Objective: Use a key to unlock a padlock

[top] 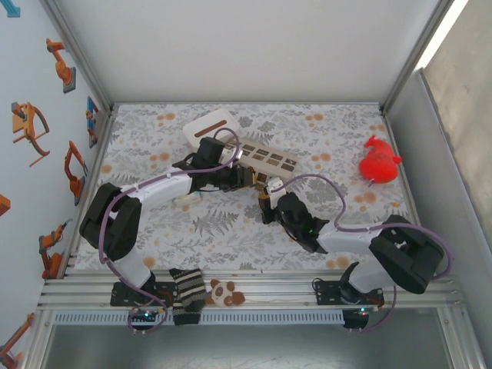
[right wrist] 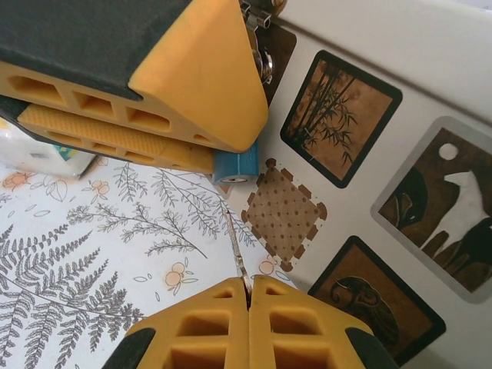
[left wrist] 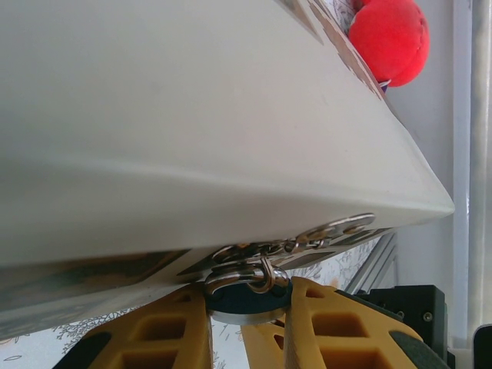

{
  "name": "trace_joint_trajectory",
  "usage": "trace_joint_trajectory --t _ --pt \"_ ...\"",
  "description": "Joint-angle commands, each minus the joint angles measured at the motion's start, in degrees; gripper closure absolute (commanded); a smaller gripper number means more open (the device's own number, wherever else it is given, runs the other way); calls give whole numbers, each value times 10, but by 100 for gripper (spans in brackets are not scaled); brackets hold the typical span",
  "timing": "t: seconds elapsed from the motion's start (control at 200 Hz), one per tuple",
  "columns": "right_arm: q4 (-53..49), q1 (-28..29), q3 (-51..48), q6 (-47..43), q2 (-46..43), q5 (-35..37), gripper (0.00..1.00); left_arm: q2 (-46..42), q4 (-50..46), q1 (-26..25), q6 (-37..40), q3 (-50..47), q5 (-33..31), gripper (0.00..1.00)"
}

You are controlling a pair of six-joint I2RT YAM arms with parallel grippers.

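Padlock (left wrist: 246, 298): at hasp (left wrist: 338, 228) of beige box (left wrist: 192, 115), lower centre, left wrist view
Left claw (left wrist: 247, 309): pinching padlock
Right claw (right wrist: 247, 296): pressed together on thin key (right wrist: 239, 261)

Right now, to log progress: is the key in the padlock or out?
Out, as far as the right wrist view shows. The right gripper pinches the key, whose tip stops short of the padlock, patterned table showing between.
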Motion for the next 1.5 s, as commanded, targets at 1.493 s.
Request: trace_joint_trajectory --t 1.493 --pt "98 4 13 -32 22 50 100 -24 14 -10 -16 20 17 78"
